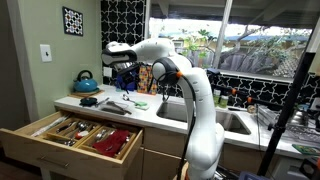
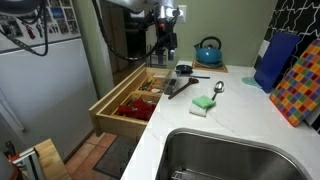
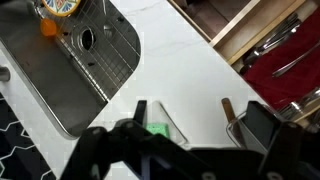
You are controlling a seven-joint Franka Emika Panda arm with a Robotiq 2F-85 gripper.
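A white kitchen table (image 2: 238,118) carries a black spatula (image 2: 181,86) just below the end effector (image 2: 163,50), which hangs wide open and empty. A green sponge (image 2: 203,104) lies near it, with an open drawer (image 2: 125,105) beside it and a teal kettle (image 2: 208,50) behind.

Tool (image 2: 162,50) above counter (image 2: 245,110), sponge (image 2: 203,104) between sink (image 2: 225,160) and kettle (image 2: 208,50), drawer (image 2: 100,115) below

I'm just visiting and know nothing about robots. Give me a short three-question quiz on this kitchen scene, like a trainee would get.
1. True or false: the light wooden drawer of utensils stands open.
2. Which lies nearest the stainless steel sink? A blue kettle; B green rectangular sponge; C black spatula.
3. Fill in: the robot's gripper hangs above the counter with its jaws ___.
Key: 1 true; 2 B; 3 open.
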